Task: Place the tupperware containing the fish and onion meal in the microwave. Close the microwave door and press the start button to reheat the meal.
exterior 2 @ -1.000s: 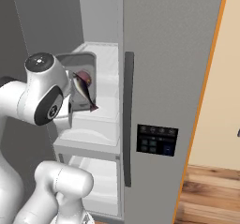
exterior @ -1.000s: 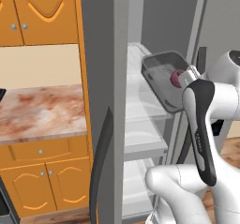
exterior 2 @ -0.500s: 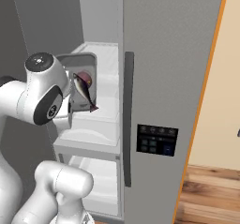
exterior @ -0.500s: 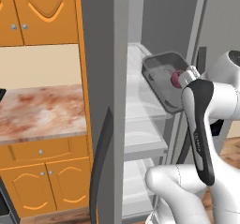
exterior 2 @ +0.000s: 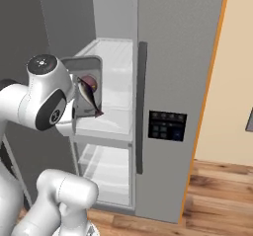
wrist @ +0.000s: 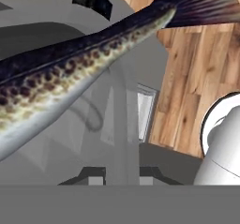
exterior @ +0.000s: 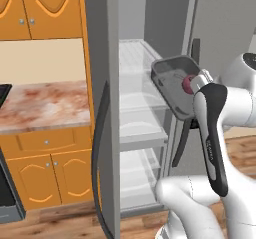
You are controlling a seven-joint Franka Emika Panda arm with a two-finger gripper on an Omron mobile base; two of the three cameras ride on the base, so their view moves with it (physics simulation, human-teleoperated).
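Grey tray is held about level in mid-air at the open fridge, level with the upper shelf. Onion and fish lie in it. Gripper meets the tray's rim; jaws are closed on it.

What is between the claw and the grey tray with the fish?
Nothing visible. The tray is up at the claw in front of the open fridge, about level, with the fish and red onion in it.
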